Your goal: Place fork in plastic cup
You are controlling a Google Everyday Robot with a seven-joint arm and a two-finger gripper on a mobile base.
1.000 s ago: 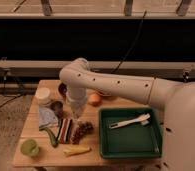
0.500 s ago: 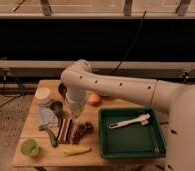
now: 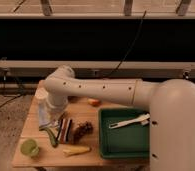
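The plastic cup [image 3: 29,147] is small, yellow-green and stands upright at the table's front left corner. I cannot make out the slim metal fork; it may be hidden by the arm. My gripper [image 3: 53,116] hangs down from the white arm's wrist over the left part of the table. It is well above a pale blue packet [image 3: 43,119] and behind and to the right of the cup.
A green tray [image 3: 107,145] at the right holds a cream-white plastic utensil [image 3: 130,121]. On the wooden table [image 3: 27,127] are a grape bunch [image 3: 82,130], a dark striped packet [image 3: 66,129], a green vegetable [image 3: 52,138], a yellow item [image 3: 76,150], an orange [image 3: 94,102] and a white round container [image 3: 40,94].
My arm has swung left, and the gripper has moved from near the orange to over the pale blue packet. The objects on the table have not moved.
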